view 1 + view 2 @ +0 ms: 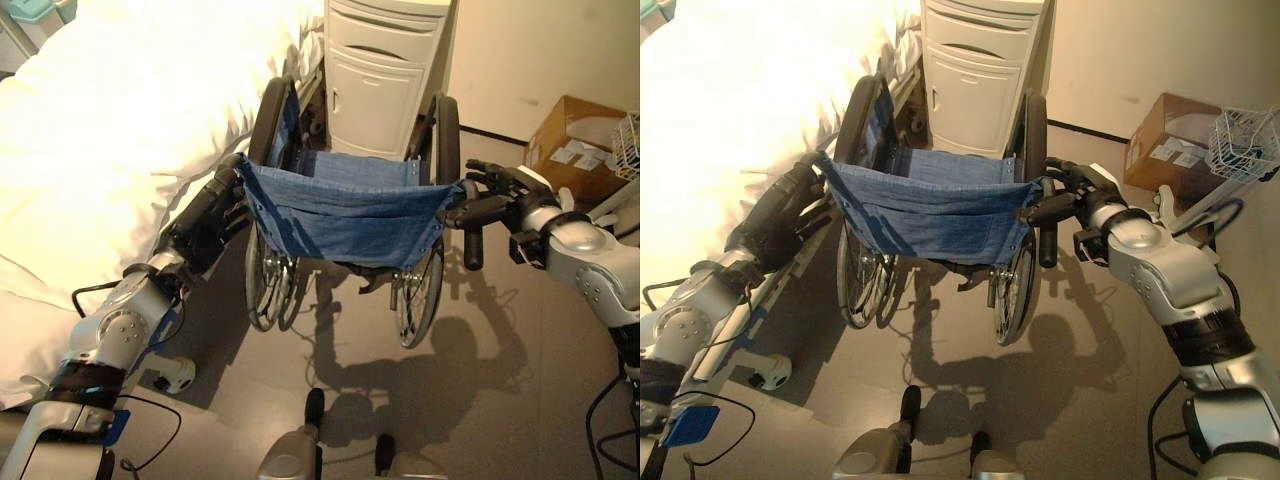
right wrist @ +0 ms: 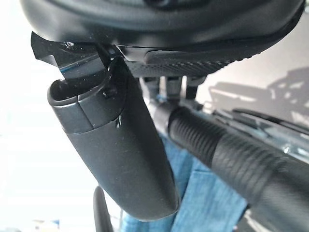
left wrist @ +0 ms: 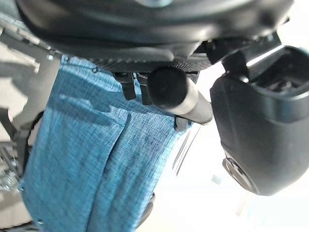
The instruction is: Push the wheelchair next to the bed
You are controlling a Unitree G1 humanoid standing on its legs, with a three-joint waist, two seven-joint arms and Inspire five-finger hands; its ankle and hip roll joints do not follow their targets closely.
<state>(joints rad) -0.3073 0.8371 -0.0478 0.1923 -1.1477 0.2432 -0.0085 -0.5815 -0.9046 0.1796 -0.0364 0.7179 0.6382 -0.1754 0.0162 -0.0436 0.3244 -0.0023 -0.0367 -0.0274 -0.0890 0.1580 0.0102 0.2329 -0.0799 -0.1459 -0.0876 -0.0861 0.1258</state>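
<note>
In the left eye view, the folding wheelchair with a blue denim-like fabric backrest point(image 1: 345, 212) stands on the grey floor point(image 1: 500, 400) with its back toward the robot, close beside the white-sheeted bed point(image 1: 120, 150) on the left and just short of the cream bedside cabinet with a drawer and door point(image 1: 385, 75) at the far side. The left robot hand point(image 1: 212, 215) is at the chair's left push handle, its fingers hidden against the fabric edge. The right robot hand point(image 1: 495, 195) is opening at the black ribbed right push handle point(image 1: 478, 213). A brown cardboard box point(image 1: 575, 145) sits far right.

The right eye view adds a white wire basket point(image 1: 1245, 140) just right of the box (barely clipped at the edge in the other eye).

The left wrist view shows what the head views hide: the black rounded end of the left push handle point(image 3: 176, 92) lying under the palm, thumb point(image 3: 263, 125) alongside it, blue fabric beyond; the hand is letting go of it.

The right wrist view shows the ribbed grip running under the palm with the thumb point(image 2: 120, 150) folded beside it, the hand opening.
</note>
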